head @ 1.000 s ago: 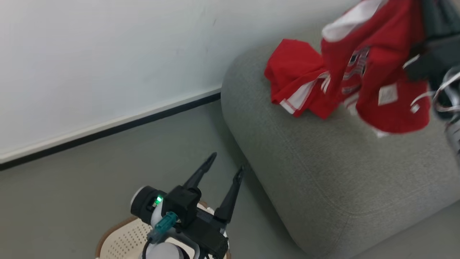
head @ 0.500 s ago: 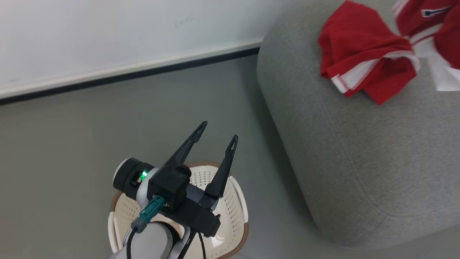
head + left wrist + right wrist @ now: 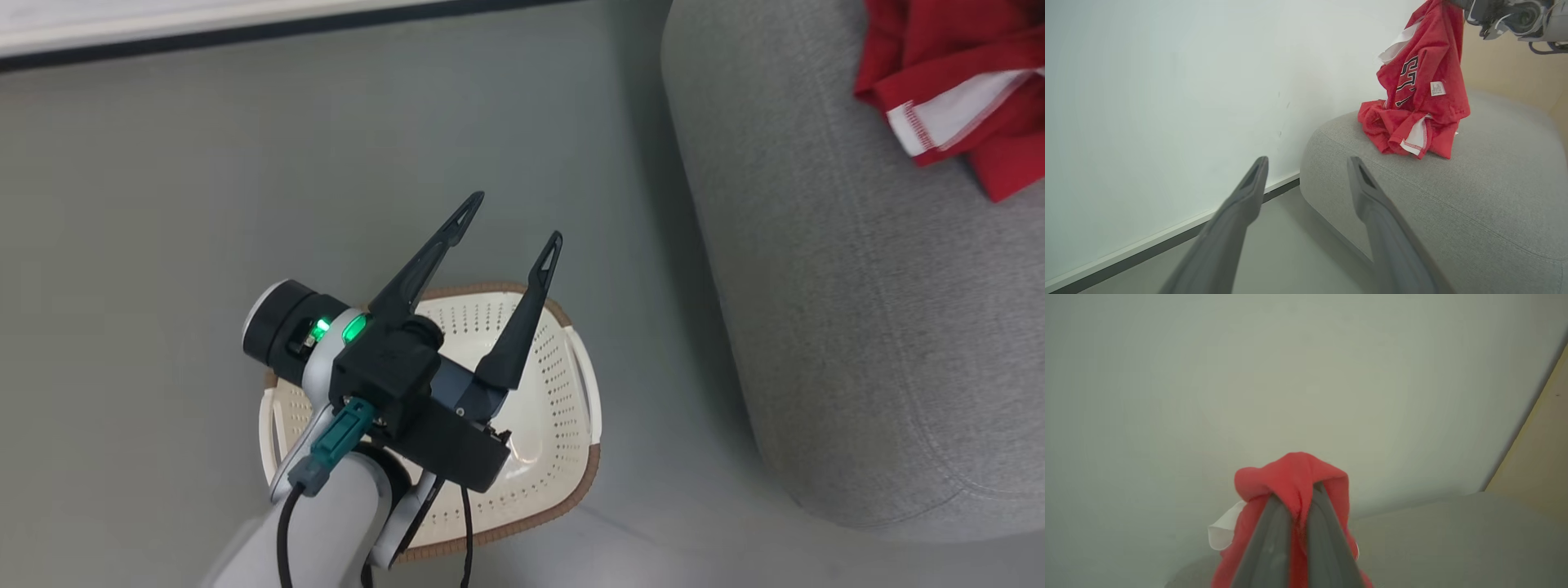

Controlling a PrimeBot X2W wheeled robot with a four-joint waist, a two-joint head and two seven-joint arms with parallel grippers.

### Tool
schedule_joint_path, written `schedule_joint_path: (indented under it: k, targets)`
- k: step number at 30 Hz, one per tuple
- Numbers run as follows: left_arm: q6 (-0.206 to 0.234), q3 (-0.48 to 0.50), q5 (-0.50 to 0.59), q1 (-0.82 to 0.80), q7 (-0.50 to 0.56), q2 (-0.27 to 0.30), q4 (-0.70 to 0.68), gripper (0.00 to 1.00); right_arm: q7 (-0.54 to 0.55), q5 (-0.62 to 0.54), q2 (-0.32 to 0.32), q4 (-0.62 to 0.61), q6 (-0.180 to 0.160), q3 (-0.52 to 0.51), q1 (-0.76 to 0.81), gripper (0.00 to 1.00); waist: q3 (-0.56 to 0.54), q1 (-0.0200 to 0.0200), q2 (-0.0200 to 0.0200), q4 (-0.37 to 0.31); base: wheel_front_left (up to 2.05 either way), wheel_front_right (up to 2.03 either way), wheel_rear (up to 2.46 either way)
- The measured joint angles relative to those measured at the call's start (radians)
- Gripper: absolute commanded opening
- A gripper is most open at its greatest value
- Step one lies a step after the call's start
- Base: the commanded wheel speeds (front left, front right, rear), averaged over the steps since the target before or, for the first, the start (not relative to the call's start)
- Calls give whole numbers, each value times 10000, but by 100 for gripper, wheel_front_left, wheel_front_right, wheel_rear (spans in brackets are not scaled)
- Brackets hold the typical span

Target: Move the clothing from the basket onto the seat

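My left gripper (image 3: 514,220) hangs open and holds nothing above the cream-white basket (image 3: 571,367), which stands on the floor left of the seat (image 3: 857,327). The arm hides part of the basket's inside, and the part that shows holds no cloth. Red clothing (image 3: 939,73) with a white band lies on the grey seat at the top right. In the left wrist view my open left gripper (image 3: 1308,161) points at the seat (image 3: 1453,196), where one garment (image 3: 1380,126) lies crumpled. A second red garment (image 3: 1425,77) hangs over it. My right gripper (image 3: 1298,494) is shut on that hanging clothing (image 3: 1290,473).
A white wall with a dark skirting strip (image 3: 245,28) runs along the far side of the grey floor (image 3: 122,204). The seat's rounded edge lies close to the basket's right side. A beige panel (image 3: 1543,457) stands beyond the seat.
The head camera has tilted down and to the left, so more of the basket shows and the hanging garment has left its picture. My left gripper has stayed open.
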Motion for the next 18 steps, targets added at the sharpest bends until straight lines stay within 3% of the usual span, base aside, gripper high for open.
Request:
schedule_joint_path:
  k: [11, 12, 13, 14, 15, 17, 18]
  targets:
    - [-102, -184, 364, -534, 40, -19, 316, 100, -385, -215, 1101, 1267, 17, 560, 712, 0, 935, 0, 1, 232, 0, 0, 0]
    - [-102, -196, 364, -534, 40, -17, 343, 100, -428, -226, 1181, 1329, 50, 579, 737, 5, 940, 0, 1, 210, 0, 0, 0]
    - [-102, -203, 366, -534, 40, -12, 380, 100, -464, -238, 1260, 1383, 52, 608, 752, 16, 933, -1, 0, 179, 0, 0, 0]
    - [-102, -215, 366, -534, 36, -10, 422, 100, -500, -255, 1325, 1430, 92, 625, 763, 36, 919, -1, -1, 142, 0, 0, 0]
    - [-102, -221, 366, -534, 33, -10, 481, 100, -533, -255, 1377, 1463, 163, 667, 790, 46, 897, -1, 0, 102, 0, 0, 0]
    - [-104, -230, 366, -534, 23, -10, 537, 100, -577, -255, 1415, 1486, 230, 669, 825, 100, 870, -2, -1, 64, 0, 0, 0]
    - [-104, -226, 366, -532, 21, -4, 589, 100, -587, -255, 1467, 1521, 293, 679, 849, 100, 836, -3, -1, 27, 0, 0, 0]
